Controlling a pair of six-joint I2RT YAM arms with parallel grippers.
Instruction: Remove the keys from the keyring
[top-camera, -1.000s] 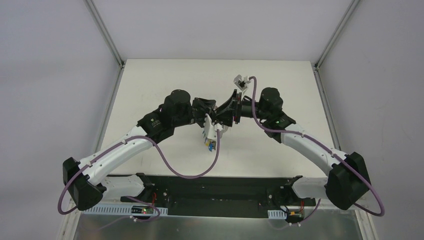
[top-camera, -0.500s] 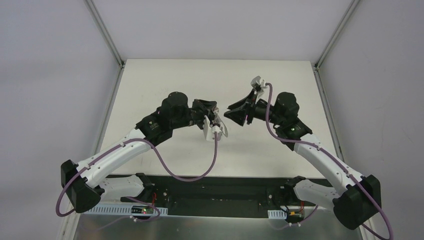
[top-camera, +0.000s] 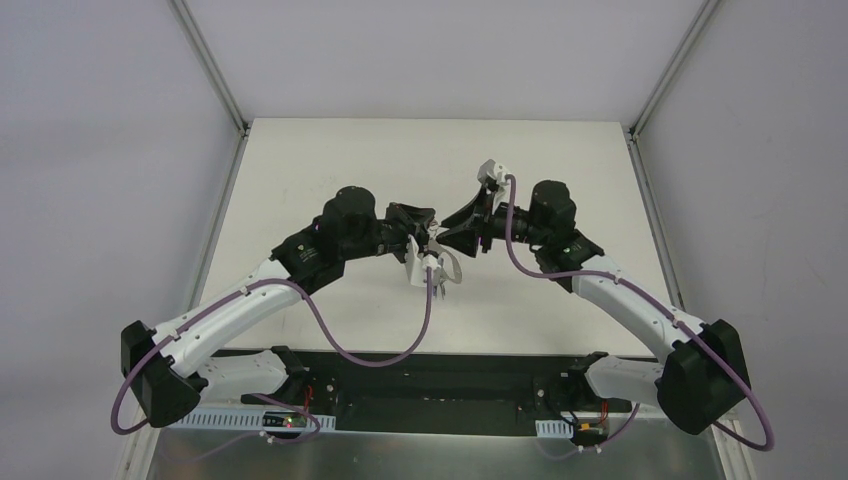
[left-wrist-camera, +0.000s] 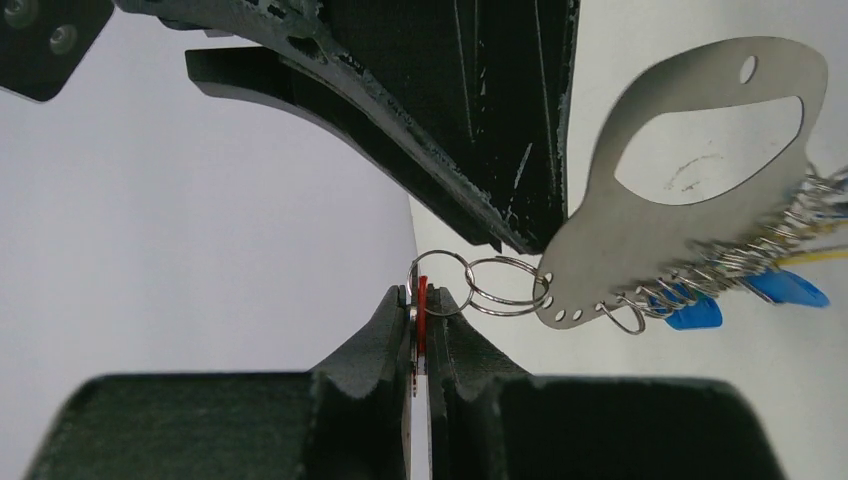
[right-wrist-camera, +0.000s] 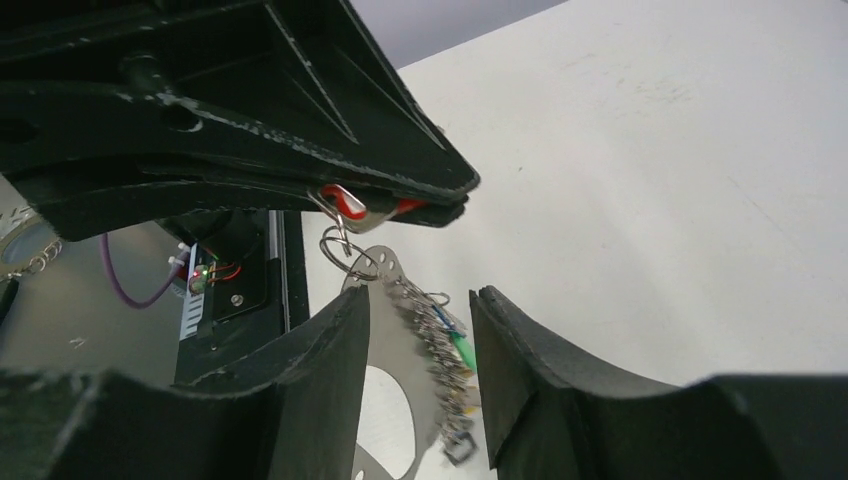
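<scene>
My left gripper (left-wrist-camera: 421, 292) is shut on a red key (left-wrist-camera: 421, 310), held edge-on between its pads. Two small split rings link that key to the keyring (left-wrist-camera: 640, 235), a flat grey metal plate with an oval cut-out, which hangs in the air. Several keys with blue heads (left-wrist-camera: 695, 317) cluster on rings along its lower edge. In the right wrist view my right gripper (right-wrist-camera: 420, 298) is open, with the keyring (right-wrist-camera: 392, 345) and a green key (right-wrist-camera: 463, 352) between its fingers and untouched. In the top view the left gripper (top-camera: 432, 245) and right gripper (top-camera: 452, 234) meet above the table's middle.
The white table (top-camera: 330, 170) lies under both arms. The black base plate (top-camera: 440, 385) runs along its near edge. Metal frame posts (top-camera: 210, 65) stand at the far corners. A control box with lit LEDs (right-wrist-camera: 215, 280) shows below in the right wrist view.
The right gripper pulled away to the right, then came back to the left gripper, and now sits open around the hanging keyring. The left gripper kept hold of the red key.
</scene>
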